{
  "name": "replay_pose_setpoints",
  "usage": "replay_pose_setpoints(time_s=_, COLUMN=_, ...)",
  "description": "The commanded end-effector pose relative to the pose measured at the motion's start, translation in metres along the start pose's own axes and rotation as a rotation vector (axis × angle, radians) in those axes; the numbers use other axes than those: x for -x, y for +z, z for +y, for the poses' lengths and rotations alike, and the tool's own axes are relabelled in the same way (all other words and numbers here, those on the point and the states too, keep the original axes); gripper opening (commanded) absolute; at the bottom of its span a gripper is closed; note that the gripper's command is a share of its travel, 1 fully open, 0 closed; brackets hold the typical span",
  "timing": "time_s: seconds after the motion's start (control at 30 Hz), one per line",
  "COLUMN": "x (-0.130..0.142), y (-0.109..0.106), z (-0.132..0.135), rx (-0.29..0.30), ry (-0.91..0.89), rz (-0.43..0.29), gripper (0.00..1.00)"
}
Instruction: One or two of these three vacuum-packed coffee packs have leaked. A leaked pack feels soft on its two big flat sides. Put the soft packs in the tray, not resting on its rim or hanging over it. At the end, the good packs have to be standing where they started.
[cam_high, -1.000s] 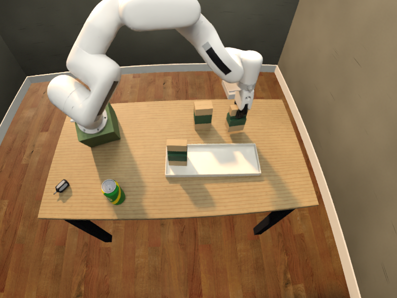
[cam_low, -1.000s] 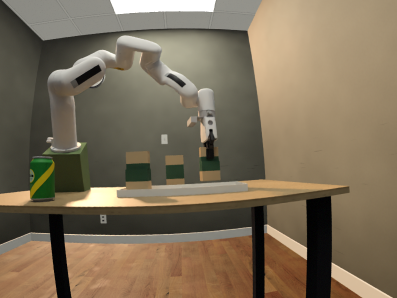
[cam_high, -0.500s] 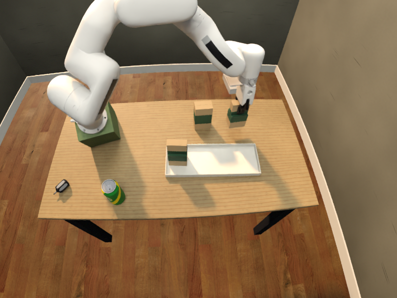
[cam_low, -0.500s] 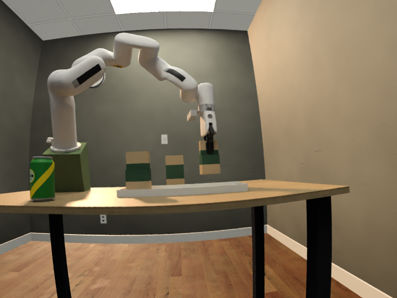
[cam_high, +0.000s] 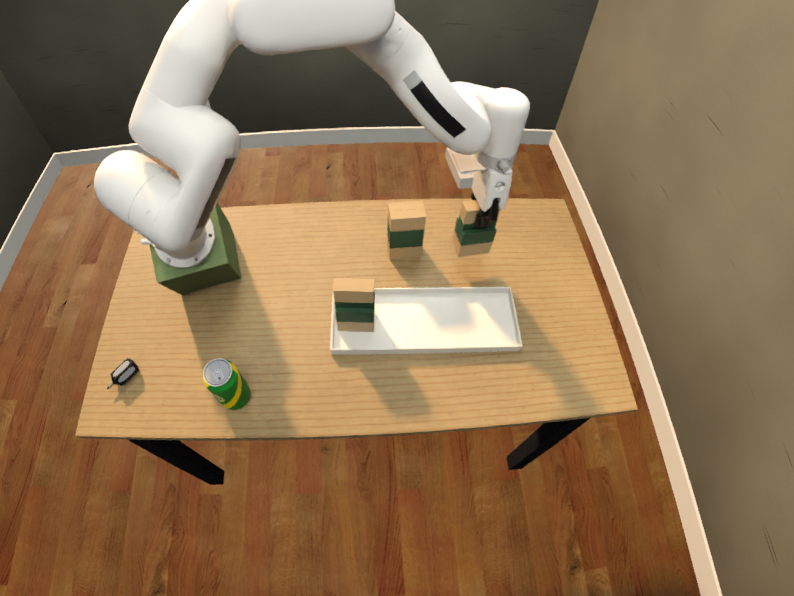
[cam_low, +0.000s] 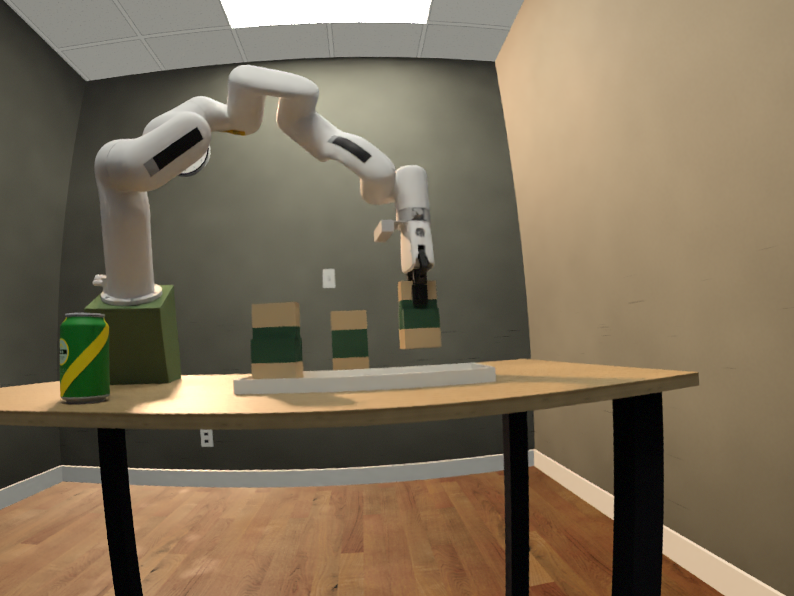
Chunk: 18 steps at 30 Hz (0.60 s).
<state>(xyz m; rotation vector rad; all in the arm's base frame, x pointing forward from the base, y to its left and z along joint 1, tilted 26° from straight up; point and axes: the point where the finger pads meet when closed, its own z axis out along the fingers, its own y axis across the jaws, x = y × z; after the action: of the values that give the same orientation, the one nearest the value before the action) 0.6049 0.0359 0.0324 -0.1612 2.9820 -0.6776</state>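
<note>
Three tan coffee packs with green bands are in view. My gripper point(cam_high: 485, 216) point(cam_low: 420, 293) is shut on the right pack point(cam_high: 475, 238) point(cam_low: 419, 327) and holds it upright, lifted clear of the table behind the tray's right half. The middle pack point(cam_high: 405, 230) point(cam_low: 349, 339) stands on the table behind the tray. The left pack point(cam_high: 354, 304) point(cam_low: 276, 340) stands upright inside the white tray point(cam_high: 448, 348) point(cam_low: 359, 381), at its left end.
A green and yellow can point(cam_high: 225, 383) point(cam_low: 84, 357) stands at the front left of the table. A small black object point(cam_high: 123, 371) lies further left. The arm's green base block point(cam_high: 198, 266) point(cam_low: 144, 333) stands at the back left.
</note>
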Motion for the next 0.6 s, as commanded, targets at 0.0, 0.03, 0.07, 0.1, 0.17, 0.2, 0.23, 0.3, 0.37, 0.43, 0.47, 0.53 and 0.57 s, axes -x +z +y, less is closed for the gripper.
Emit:
replay_pose_setpoints(time_s=0.0, x=0.001, y=-0.002, z=-0.004, rx=0.001, ry=0.0, rz=-0.005, gripper=0.25)
replay_pose_setpoints(time_s=0.03, x=0.001, y=-0.002, z=-0.006, rx=0.001, ry=0.0, rz=-0.005, gripper=0.25)
replay_pose_setpoints(time_s=0.07, x=0.0, y=-0.002, z=-0.009, rx=0.001, ry=0.0, rz=-0.005, gripper=0.25)
replay_pose_setpoints(time_s=0.1, x=0.0, y=-0.002, z=-0.013, rx=0.001, ry=0.0, rz=-0.005, gripper=0.25)
replay_pose_setpoints(time_s=0.17, x=-0.002, y=-0.002, z=-0.022, rx=0.001, ry=0.0, rz=-0.005, gripper=0.25)
replay_pose_setpoints(time_s=0.2, x=-0.003, y=-0.002, z=-0.027, rx=0.001, ry=0.0, rz=-0.005, gripper=0.25)
replay_pose_setpoints(time_s=0.23, x=-0.004, y=-0.002, z=-0.032, rx=0.001, ry=0.0, rz=-0.005, gripper=0.25)
replay_pose_setpoints(time_s=0.3, x=-0.006, y=-0.002, z=-0.044, rx=0.001, ry=0.0, rz=-0.005, gripper=0.25)
replay_pose_setpoints(time_s=0.37, x=-0.008, y=-0.002, z=-0.058, rx=0.001, ry=0.0, rz=-0.005, gripper=0.25)
replay_pose_setpoints(time_s=0.43, x=-0.009, y=-0.002, z=-0.065, rx=0.001, ry=0.0, rz=-0.005, gripper=0.25)
replay_pose_setpoints(time_s=0.47, x=-0.009, y=-0.002, z=-0.065, rx=0.001, ry=0.0, rz=-0.005, gripper=0.25)
replay_pose_setpoints(time_s=0.53, x=-0.012, y=-0.002, z=-0.079, rx=0.001, ry=0.0, rz=-0.005, gripper=0.25)
replay_pose_setpoints(time_s=0.57, x=-0.013, y=-0.002, z=-0.086, rx=0.001, ry=0.0, rz=-0.005, gripper=0.25)
